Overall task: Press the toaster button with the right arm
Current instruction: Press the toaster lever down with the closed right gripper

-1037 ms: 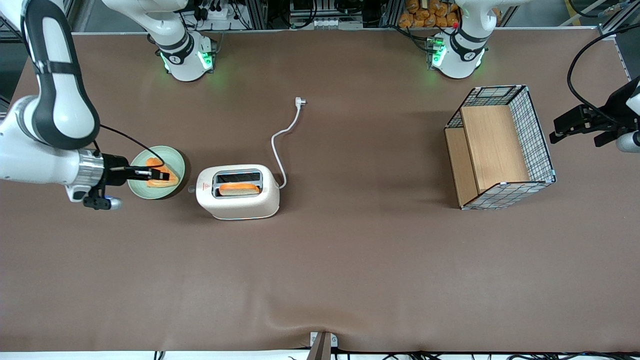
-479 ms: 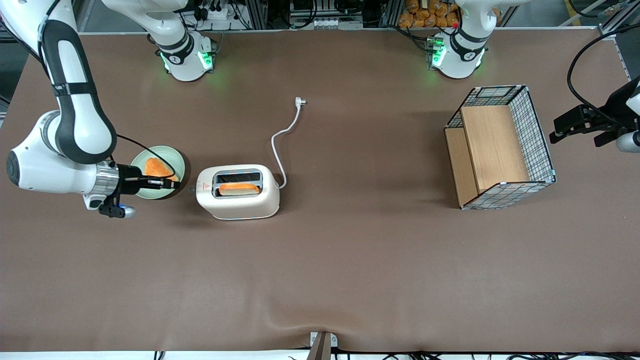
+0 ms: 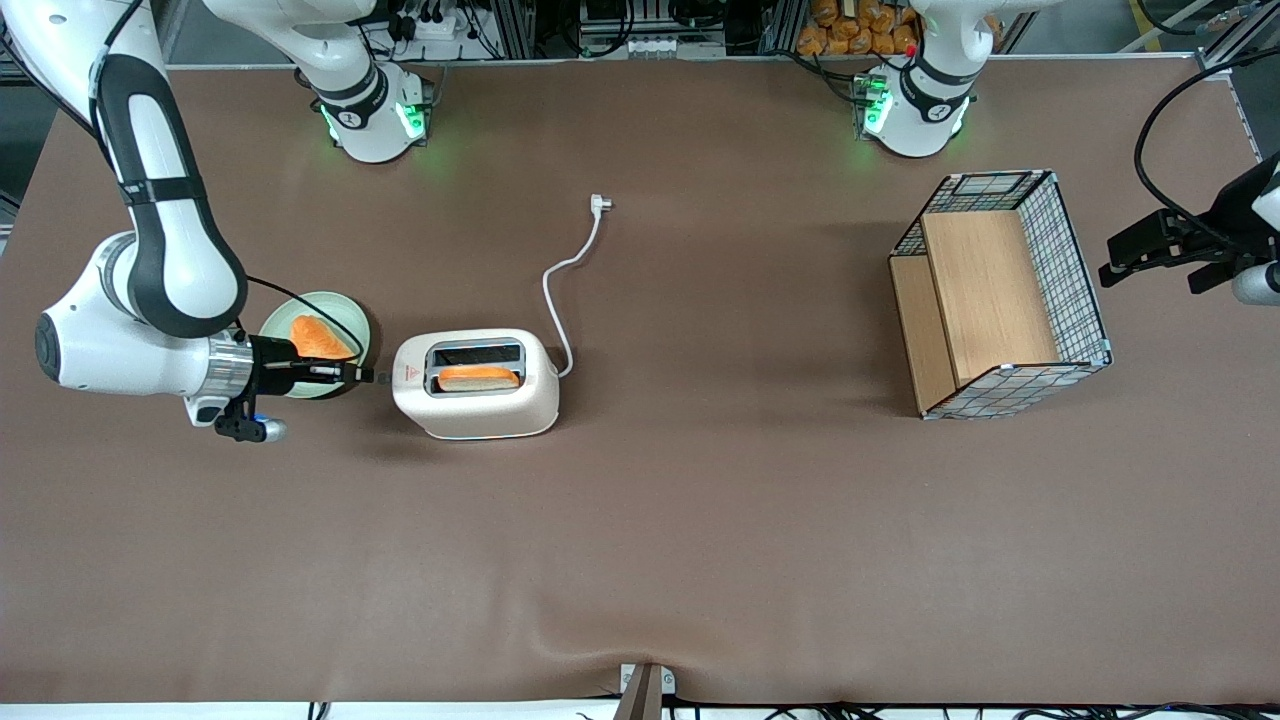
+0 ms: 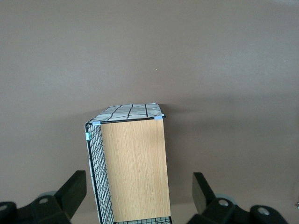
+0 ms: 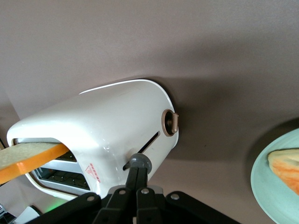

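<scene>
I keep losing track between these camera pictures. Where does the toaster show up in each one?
Front view: the toaster stands on the brown table, beside the green plate, with the gripper shut at its narrow end.
Right wrist view: the toaster shows close up, fingertips at its grey lever knob.
Left wrist view: not in it.
Shared landmark: the red triangle mark.

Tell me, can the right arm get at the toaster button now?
Probably yes: the shut gripper already sits at the toaster button on the toaster, nothing between; the plate lies just beside its path.
</scene>
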{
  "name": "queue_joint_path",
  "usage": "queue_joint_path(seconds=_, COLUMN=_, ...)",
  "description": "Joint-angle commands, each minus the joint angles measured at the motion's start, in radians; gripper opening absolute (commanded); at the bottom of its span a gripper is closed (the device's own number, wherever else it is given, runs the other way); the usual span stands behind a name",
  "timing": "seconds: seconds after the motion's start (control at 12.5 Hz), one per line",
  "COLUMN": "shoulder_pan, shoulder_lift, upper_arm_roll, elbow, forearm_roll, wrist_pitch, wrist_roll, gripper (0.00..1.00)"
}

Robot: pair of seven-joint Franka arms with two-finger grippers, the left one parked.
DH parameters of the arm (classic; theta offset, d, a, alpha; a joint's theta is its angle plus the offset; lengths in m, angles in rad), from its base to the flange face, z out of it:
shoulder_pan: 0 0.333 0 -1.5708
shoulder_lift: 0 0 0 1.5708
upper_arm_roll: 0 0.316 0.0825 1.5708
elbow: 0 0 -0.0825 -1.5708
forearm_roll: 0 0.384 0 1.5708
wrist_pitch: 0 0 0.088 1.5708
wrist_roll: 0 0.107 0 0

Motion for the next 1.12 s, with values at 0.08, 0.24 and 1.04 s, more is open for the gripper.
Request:
queue_joint_path(seconds=0.08, shoulder_pan=0.008, shoulder_lift=0.014, upper_arm_roll=0.0, elbow=0.015, forearm_roll=0.028, wrist_pitch=0.005, wrist_roll=-0.024, gripper=0.0)
queue_joint_path(seconds=0.24, shoulder_pan=0.011, shoulder_lift=0.029, upper_arm_roll=0.0, elbow=0.015, forearm_roll=0.028, wrist_pitch=0.014, wrist_roll=-0.026, gripper=0.0)
queue_joint_path(seconds=1.04, shoulder_pan=0.013, shoulder_lift=0.08, upper_arm_roll=0.004, elbow=0.012, forearm_roll=0.028, wrist_pitch=0.049, wrist_roll=-0.072, gripper=0.0)
